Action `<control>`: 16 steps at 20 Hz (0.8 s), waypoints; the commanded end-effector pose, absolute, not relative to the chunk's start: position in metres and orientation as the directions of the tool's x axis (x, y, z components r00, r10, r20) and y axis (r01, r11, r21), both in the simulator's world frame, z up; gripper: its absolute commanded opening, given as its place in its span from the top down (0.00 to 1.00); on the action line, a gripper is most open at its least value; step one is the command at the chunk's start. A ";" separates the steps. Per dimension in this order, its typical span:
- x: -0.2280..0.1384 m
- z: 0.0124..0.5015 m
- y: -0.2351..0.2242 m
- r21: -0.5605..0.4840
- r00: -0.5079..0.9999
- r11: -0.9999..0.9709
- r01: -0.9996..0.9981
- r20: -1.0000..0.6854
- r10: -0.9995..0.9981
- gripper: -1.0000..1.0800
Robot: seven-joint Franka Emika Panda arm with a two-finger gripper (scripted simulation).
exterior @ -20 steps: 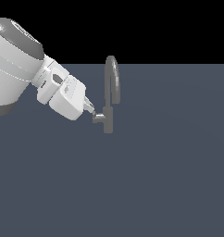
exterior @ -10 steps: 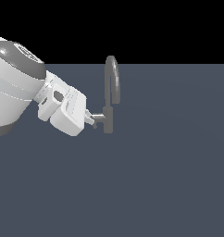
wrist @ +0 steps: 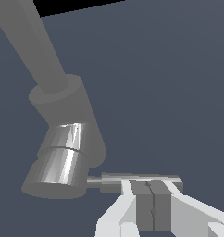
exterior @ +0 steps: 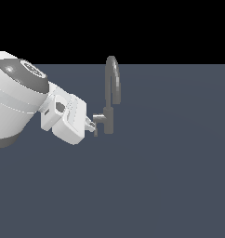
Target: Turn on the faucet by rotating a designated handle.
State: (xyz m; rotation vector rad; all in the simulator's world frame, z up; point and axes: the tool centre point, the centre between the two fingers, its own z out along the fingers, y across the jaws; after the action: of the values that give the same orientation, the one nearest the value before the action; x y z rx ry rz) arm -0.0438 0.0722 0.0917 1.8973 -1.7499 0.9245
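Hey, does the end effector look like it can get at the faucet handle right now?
Probably yes. The end effector is already at the handle, the small lever beside the faucet body, with nothing between them. The wrist view shows its fingers pressed together against the lever, not around it.

Claw (exterior: 91,124) at handle (exterior: 96,128) on exterior view's left of faucet (exterior: 109,97).

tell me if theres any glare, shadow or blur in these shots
Exterior view: flat even light, no cast shadows, black band above the grey floor. Wrist view: bright streaked highlights on the faucet base; gripper cropped at the frame edge; everything sharp.
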 end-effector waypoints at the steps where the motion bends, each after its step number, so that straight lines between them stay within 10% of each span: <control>1: -0.048 0.070 0.062 -0.121 0.002 -0.124 -0.985 0.706 -0.708 1.00; 16: -0.018 0.047 0.069 -0.132 -0.002 -0.128 -0.983 0.705 -0.709 1.00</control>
State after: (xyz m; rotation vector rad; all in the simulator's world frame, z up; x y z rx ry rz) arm -0.0171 0.0795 0.0641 1.8952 -1.7614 0.9340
